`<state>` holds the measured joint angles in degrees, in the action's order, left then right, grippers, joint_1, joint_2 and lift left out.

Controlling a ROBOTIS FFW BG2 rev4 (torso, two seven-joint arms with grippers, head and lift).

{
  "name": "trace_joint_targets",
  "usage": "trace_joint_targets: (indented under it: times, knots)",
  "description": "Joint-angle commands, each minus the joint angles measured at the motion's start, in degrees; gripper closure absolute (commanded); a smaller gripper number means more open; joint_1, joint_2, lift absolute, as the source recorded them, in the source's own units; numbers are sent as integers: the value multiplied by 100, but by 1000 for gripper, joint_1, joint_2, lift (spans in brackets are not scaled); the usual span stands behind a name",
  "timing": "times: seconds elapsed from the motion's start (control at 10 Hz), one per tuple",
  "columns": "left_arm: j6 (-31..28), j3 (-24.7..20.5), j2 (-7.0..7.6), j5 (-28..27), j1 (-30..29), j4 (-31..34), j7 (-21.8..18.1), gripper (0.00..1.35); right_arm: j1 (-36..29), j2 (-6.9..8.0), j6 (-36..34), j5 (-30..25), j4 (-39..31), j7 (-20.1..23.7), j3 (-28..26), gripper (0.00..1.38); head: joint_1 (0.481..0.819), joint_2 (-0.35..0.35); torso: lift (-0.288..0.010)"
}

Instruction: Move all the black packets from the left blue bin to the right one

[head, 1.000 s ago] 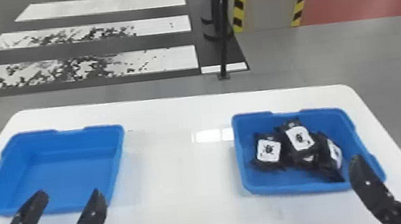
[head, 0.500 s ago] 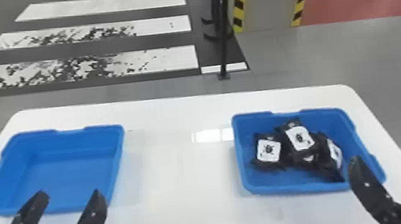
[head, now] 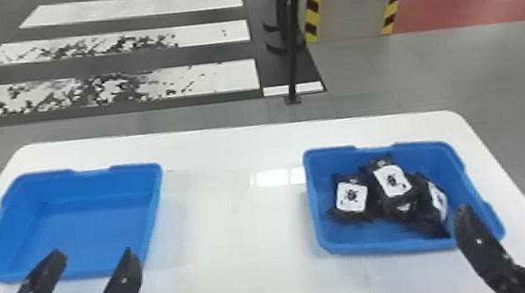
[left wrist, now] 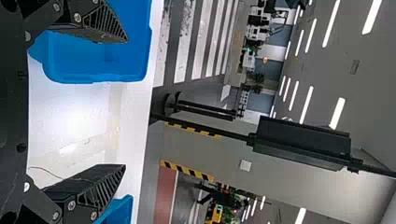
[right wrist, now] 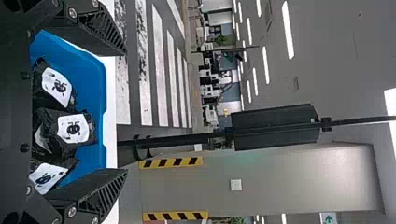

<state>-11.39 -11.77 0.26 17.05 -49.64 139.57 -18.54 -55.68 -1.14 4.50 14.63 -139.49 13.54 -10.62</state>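
White worktop before painted floor, with black packets in right bin

Looks out over a grey floor (head: 418, 74), marked at far left with white crosswalk stripes (head: 145, 83) and at far right with a red strip (head: 486, 4). Takes in a dark post (head: 293, 55) past the worktop's far edge, near a grey pillar (head: 351, 1) with yellow-and-black edging. Leads nearer to the white worktop (head: 238, 236), with reflected light on its glossy surface.

Has a left blue bin (head: 82, 230) at left and, well apart from it, a right blue bin (head: 348, 240) at right. Includes at least three black packets, all inside the right blue bin and bunched together: counts a left packet (head: 351, 196) with white label facing up, a middle packet (head: 392, 181) pressed close beside it, and a right packet (head: 438, 201) tilted towards the right wall.

Has the left gripper (head: 94, 255) at the near side of the left blue bin, with fingers released and spread wide. Has the right gripper (head: 503, 203) by the near right corner of the right blue bin, with fingers also released and well apart, grasping nothing. In the right wrist view, looks past the right gripper (right wrist: 126, 112) to the labelled packets. In the left wrist view, takes in parts of both bins.
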Motion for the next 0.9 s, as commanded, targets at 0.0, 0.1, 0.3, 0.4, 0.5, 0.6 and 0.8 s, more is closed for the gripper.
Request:
trace_joint_targets:
  times: [0.0,0.1,0.3,0.4,0.5,0.6,0.8]
  knots:
    - [0,-11,-41,9,0,0,0,197,0,-9,0,0,6,0,0,142,695,-34,-150]
    - [0,-11,-41,9,0,0,0,197,0,-9,0,0,6,0,0,142,695,-33,-150]
    - [-98,-11,-41,43,0,0,0,197,0,-9,0,0,20,0,0,145,695,-32,-150]
    - [-112,-23,-41,43,0,0,0,197,14,-9,0,-11,20,0,11,147,695,-33,-150]
    - [-98,-23,-41,43,0,0,0,197,14,-18,0,0,20,0,11,147,695,-32,-150]
    - [-112,-23,-41,55,-14,0,0,197,14,-18,0,0,34,9,11,148,695,-31,-150]
    - [-112,-23,-41,66,-14,0,0,197,14,-18,0,11,34,0,11,148,695,-32,-150]
